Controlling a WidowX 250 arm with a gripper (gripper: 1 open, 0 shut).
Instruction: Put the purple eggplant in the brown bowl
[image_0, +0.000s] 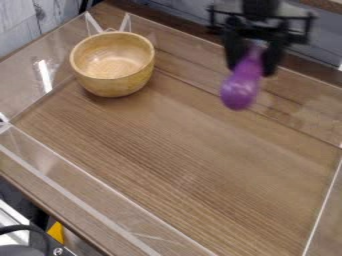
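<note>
Purple eggplant hangs in our pincer, pinched at its upper end, above the far part of the surface. We judge this the carrying step; next we travel left over the bowl, then lower and release.

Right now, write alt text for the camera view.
A black robot gripper holds a shiny purple toy eggplant above a brown wooden table, right of a round, light tan wooden bowl at the upper left.
</note>
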